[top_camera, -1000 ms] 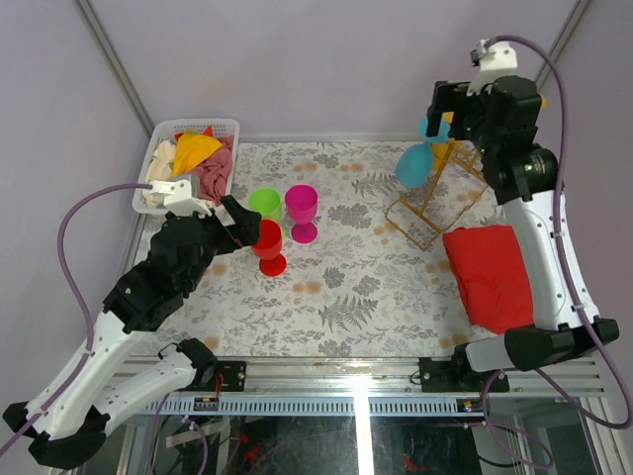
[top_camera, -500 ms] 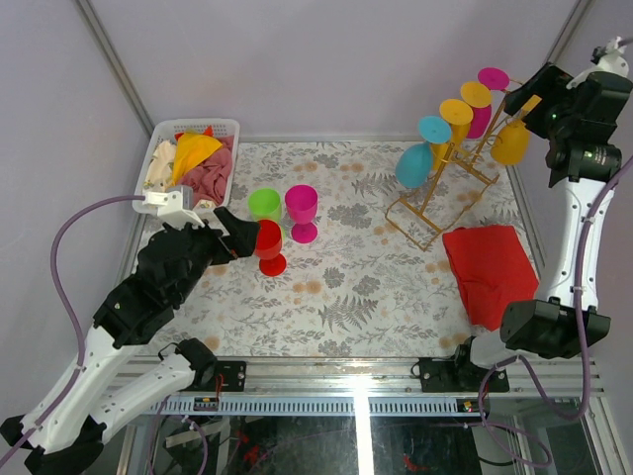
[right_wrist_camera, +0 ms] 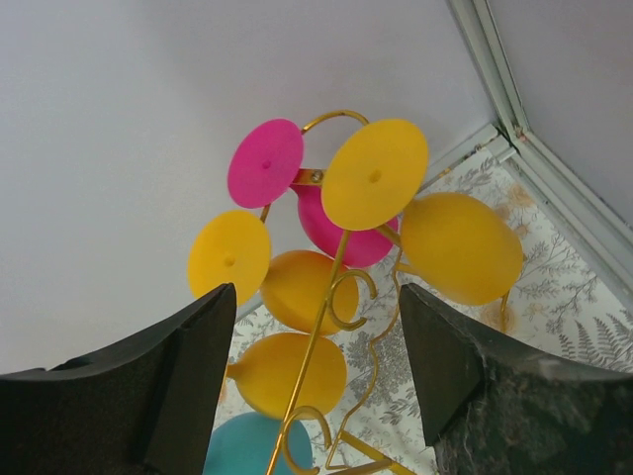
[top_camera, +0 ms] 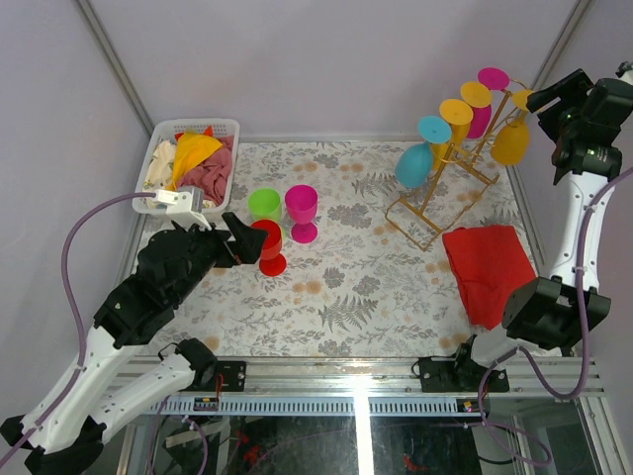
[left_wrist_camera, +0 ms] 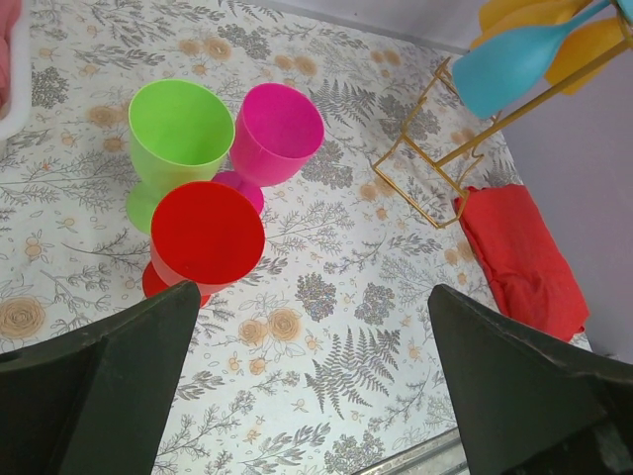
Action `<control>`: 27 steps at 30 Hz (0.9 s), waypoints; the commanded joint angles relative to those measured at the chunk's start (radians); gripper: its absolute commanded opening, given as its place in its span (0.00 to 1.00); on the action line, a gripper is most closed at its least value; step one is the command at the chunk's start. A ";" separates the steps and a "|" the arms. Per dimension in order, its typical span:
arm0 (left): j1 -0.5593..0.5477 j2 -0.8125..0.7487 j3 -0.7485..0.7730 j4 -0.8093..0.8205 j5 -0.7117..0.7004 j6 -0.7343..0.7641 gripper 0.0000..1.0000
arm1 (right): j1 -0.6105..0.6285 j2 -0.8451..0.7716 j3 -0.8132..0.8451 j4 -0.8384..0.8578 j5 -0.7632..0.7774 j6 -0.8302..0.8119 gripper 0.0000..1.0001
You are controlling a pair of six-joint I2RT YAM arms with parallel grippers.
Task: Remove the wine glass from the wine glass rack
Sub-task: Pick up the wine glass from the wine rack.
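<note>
The gold wire wine glass rack [top_camera: 432,203] stands at the back right of the table. Upside-down wine glasses hang on it: a blue one [top_camera: 413,164], yellow ones [top_camera: 511,144] and a pink one [top_camera: 483,97]. My right gripper [top_camera: 543,105] is open and empty, high at the rack's right end, a little apart from it. In the right wrist view the rack [right_wrist_camera: 332,287] and its glasses lie between and beyond my right gripper's [right_wrist_camera: 315,381] fingers. My left gripper [top_camera: 240,242] is open and empty beside a red glass [top_camera: 268,244]; in its wrist view the gripper [left_wrist_camera: 313,302] hangs above the table.
A green glass [top_camera: 263,205] and a pink glass [top_camera: 302,210] stand upright by the red one. A white basket [top_camera: 156,148] of cloths is at the back left. A folded red cloth [top_camera: 490,272] lies right of the rack's base.
My right arm has swung from above the rack's left side out to its far right end, uncovering the hanging glasses. My left arm has shifted slightly; the red glass stays put.
</note>
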 commanded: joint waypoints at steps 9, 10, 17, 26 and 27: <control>0.007 -0.010 0.004 0.085 0.041 0.072 1.00 | -0.009 0.058 -0.009 0.169 0.199 0.068 0.62; 0.007 -0.009 0.005 0.083 0.043 0.073 1.00 | -0.009 0.072 0.002 0.169 0.195 0.069 0.62; 0.007 0.003 0.012 0.074 0.053 0.083 1.00 | -0.017 0.174 0.091 0.147 0.142 0.079 0.56; 0.007 0.014 0.024 0.058 0.054 0.077 1.00 | -0.022 0.237 0.139 0.129 0.110 0.086 0.52; 0.007 0.012 0.022 0.058 0.054 0.076 1.00 | -0.022 0.242 0.145 0.127 0.103 0.085 0.51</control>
